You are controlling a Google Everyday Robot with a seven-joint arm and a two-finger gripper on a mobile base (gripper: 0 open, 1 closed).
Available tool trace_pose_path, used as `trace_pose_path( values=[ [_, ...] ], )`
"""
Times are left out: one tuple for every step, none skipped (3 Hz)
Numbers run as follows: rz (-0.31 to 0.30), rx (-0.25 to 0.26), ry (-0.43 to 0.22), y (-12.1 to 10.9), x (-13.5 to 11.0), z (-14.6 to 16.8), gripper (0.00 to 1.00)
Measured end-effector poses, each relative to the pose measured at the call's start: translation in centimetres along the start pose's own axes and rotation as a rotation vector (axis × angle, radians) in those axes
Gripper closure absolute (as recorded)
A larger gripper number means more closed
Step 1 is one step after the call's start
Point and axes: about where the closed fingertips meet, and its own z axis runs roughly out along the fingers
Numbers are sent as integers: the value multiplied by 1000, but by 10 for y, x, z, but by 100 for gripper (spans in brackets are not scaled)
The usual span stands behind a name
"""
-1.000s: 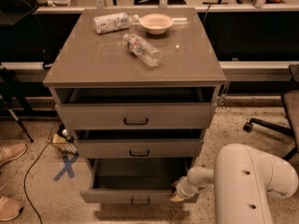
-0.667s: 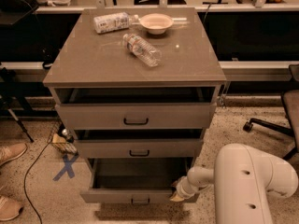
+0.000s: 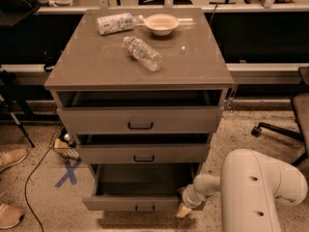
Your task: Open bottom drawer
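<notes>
The bottom drawer (image 3: 135, 203) of the grey-taupe cabinet is pulled out the farthest of the three, its inside open to view and its small black handle (image 3: 144, 209) at the centre of the front panel. My gripper (image 3: 184, 209) is at the right end of that front panel, low near the floor, off the handle. The white arm (image 3: 256, 192) comes in from the lower right. The middle drawer (image 3: 144, 153) and top drawer (image 3: 140, 120) each stand a little way out.
On the cabinet top (image 3: 96, 62) lie two plastic bottles (image 3: 143, 53) and a bowl (image 3: 161, 23). An office chair (image 3: 289, 120) is at right. A person's shoes (image 3: 10, 158) and a blue X mark (image 3: 67, 173) are on the floor at left.
</notes>
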Motion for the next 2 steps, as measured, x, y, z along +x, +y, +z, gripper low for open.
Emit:
trace_pose_path(
  values=[
    [-1, -7, 2, 4, 0, 1, 0],
    [-2, -45, -2, 18, 0, 1, 0]
  ],
)
